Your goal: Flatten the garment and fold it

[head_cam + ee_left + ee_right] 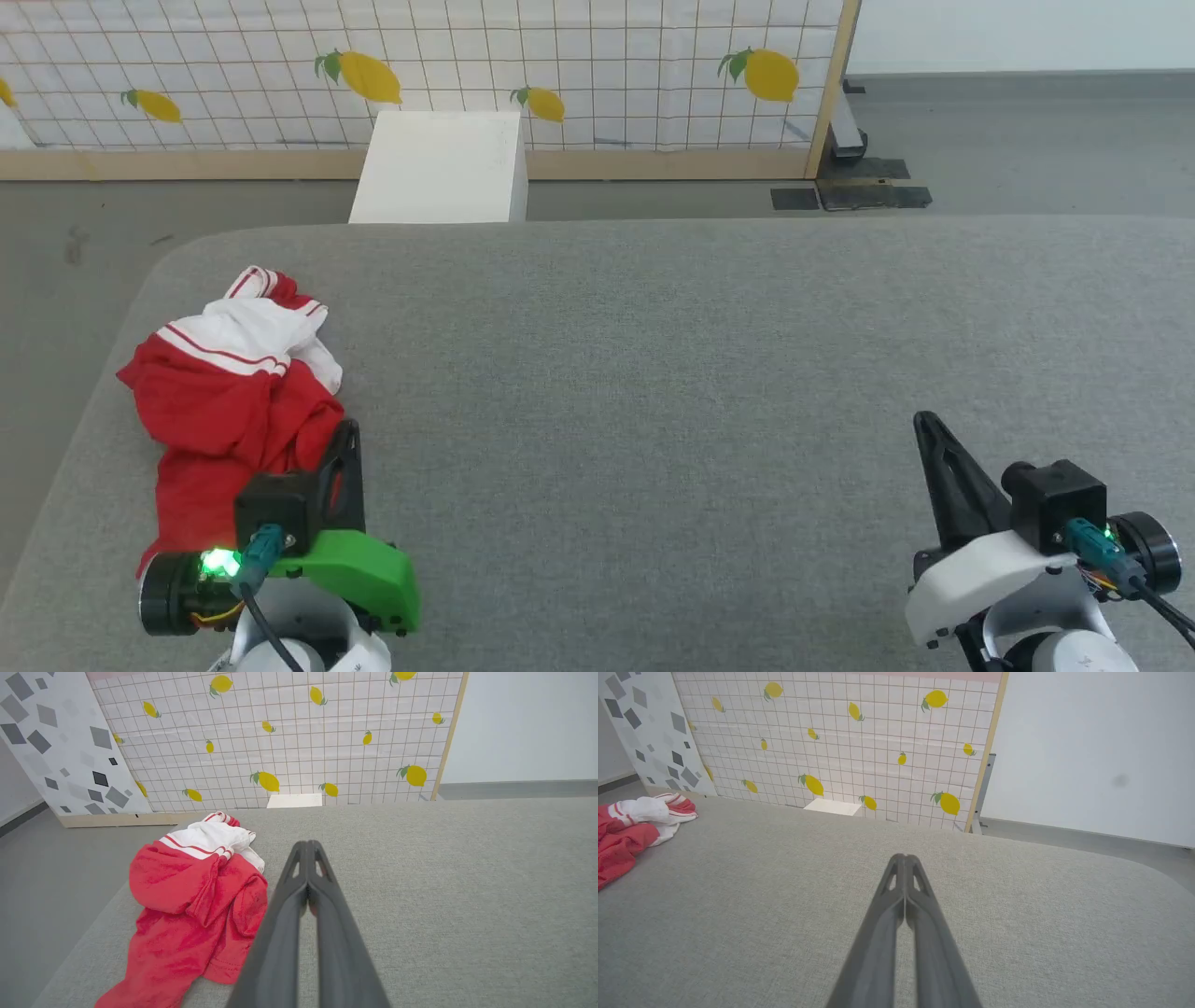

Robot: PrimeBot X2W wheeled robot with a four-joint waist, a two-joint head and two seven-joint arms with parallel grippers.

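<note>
Jaws clenched empty both sides, I should open the left gripper [307, 845] and pinch the garment [187, 905] by its hem

The right wrist view's left edge cuts off the garment [619, 847].

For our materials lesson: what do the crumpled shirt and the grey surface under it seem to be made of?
The garment looks like thin, soft knit fabric, matt: it bunches in loose folds and has a stitched hem; cotton or synthetic, I cannot tell. The grey surface looks like a matt woven textile covering, going by its fine flecked grain and rounded corner.
</note>
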